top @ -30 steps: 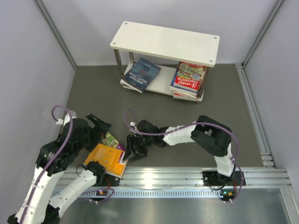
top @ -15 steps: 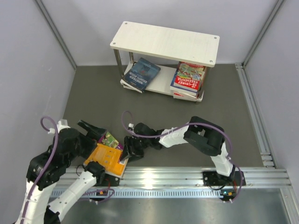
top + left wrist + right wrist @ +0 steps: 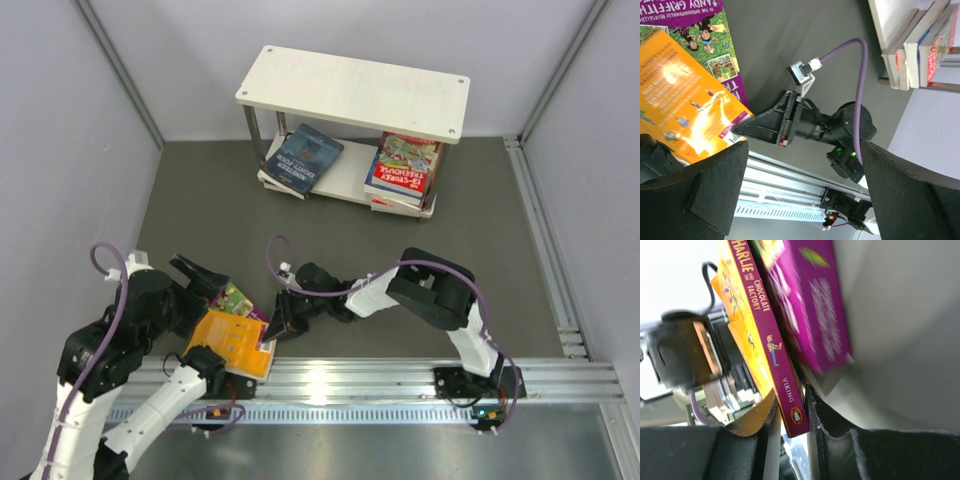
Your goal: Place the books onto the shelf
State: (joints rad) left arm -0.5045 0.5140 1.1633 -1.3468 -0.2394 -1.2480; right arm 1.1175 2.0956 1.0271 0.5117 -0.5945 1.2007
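Now | R claw (image 3: 792,409) pinches orange book (image 3: 230,342) spine | L claw (image 3: 802,150) wide, empty | purple book (image 3: 700,35) half-hidden

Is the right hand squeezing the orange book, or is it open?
Squeezing. The right gripper is shut on the orange book; the wrist camera shows its fingers pressed against both sides of the spine.

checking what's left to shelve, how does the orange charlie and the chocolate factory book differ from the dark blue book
The Charlie and the Chocolate Factory book is orange and sits at the near edge of the table, over a purple book; the dark blue book already lies on the shelf, lower board, atop a small pile. The right end effector pinches the orange one's spine; nothing touches the blue one. Both are thin paperbacks.
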